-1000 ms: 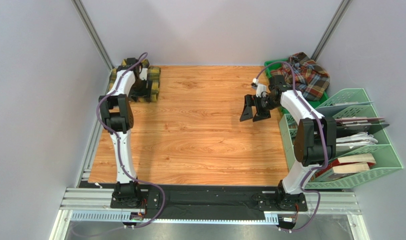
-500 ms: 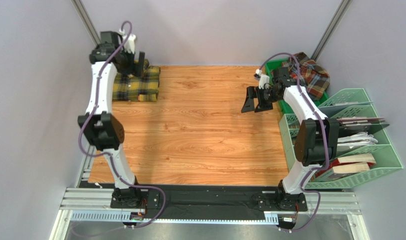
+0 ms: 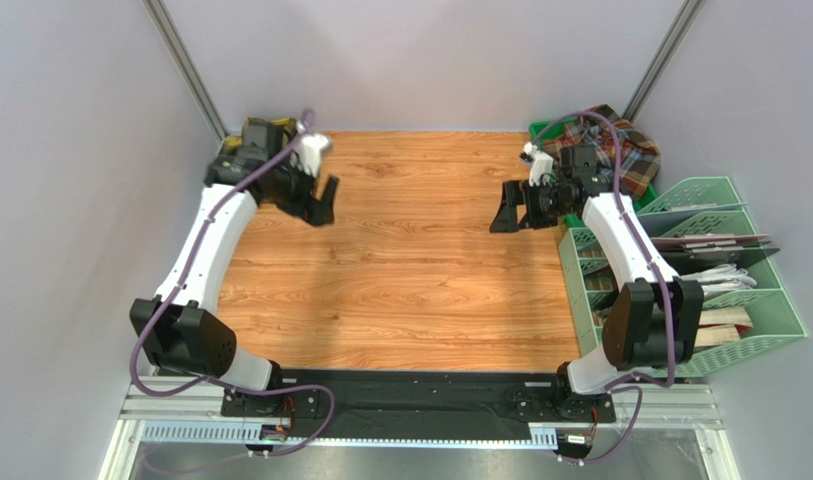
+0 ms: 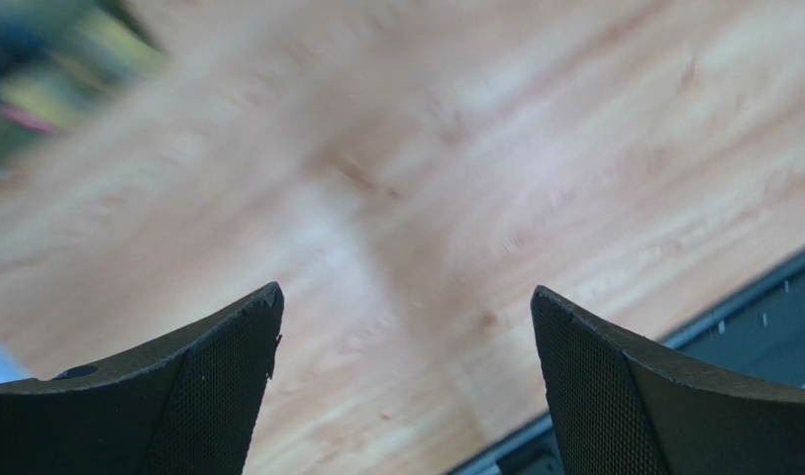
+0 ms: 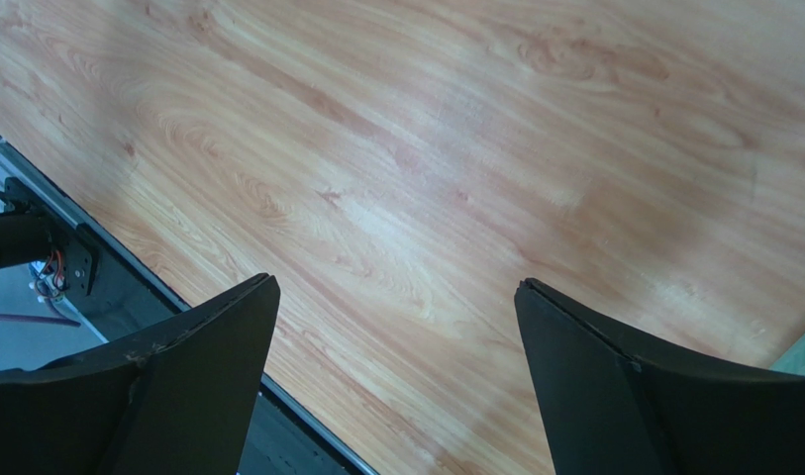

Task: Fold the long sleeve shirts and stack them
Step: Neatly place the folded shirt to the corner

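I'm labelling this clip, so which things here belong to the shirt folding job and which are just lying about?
Job:
- yellow-and-black plaid shirt, far left corner, mostly under the left arm
- rust-red plaid shirt, bunched on the green tray
- left gripper and right gripper, both open, empty

Lying about:
- green tray
- mint file rack holding books and papers

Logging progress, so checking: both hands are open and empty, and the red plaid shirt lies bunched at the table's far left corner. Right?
No. The red plaid shirt lies bunched at the far right corner, as the top view shows. The left hand and right hand are open and empty.
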### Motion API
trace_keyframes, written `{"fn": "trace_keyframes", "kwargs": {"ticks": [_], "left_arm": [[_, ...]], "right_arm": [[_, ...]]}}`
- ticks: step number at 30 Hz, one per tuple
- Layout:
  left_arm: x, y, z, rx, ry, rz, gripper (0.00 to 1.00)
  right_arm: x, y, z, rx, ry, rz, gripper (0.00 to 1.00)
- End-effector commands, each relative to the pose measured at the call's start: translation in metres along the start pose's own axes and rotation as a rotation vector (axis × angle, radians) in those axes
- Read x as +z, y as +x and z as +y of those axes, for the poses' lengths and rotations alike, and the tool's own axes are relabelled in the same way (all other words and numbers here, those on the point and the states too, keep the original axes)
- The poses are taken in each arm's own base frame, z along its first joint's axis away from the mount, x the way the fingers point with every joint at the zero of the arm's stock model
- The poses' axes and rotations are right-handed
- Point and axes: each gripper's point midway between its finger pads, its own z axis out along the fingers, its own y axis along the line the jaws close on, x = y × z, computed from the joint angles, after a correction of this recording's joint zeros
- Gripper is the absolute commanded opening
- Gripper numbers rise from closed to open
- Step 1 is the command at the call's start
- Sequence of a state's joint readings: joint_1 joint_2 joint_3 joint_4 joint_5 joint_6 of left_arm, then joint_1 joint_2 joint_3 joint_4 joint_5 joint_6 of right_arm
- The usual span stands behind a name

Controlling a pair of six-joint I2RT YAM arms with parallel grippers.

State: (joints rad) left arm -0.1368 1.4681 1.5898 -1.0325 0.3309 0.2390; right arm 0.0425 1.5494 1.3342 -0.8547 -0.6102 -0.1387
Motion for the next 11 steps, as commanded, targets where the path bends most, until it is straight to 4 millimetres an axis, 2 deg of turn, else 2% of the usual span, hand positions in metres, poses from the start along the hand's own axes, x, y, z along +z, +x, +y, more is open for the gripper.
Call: {"fn": "trace_keyframes", "kwargs": {"ticks": [1, 3, 6, 11], "left_arm": [[0.020, 0.044, -0.037, -0.023, 0.075, 0.063, 0.99], [0.027, 0.059, -0.045, -0.059, 0.107, 0.082, 0.99], [0.033, 0.074, -0.049, -0.089, 0.117, 0.115, 0.99], [0.035, 0.079, -0.046, -0.100, 0.090, 0.109, 0.99]], "right_arm": [[-0.006, 0.033, 0.004, -0.013, 0.018, -0.004, 0.98], [-0.006, 0.053, 0.005, -0.007, 0.019, 0.007, 0.98], [-0.009, 0.060, 0.009, -0.023, 0.026, -0.022, 0.99], [-0.008, 0.070, 0.014, -0.035, 0.017, -0.024, 1.00]]}}
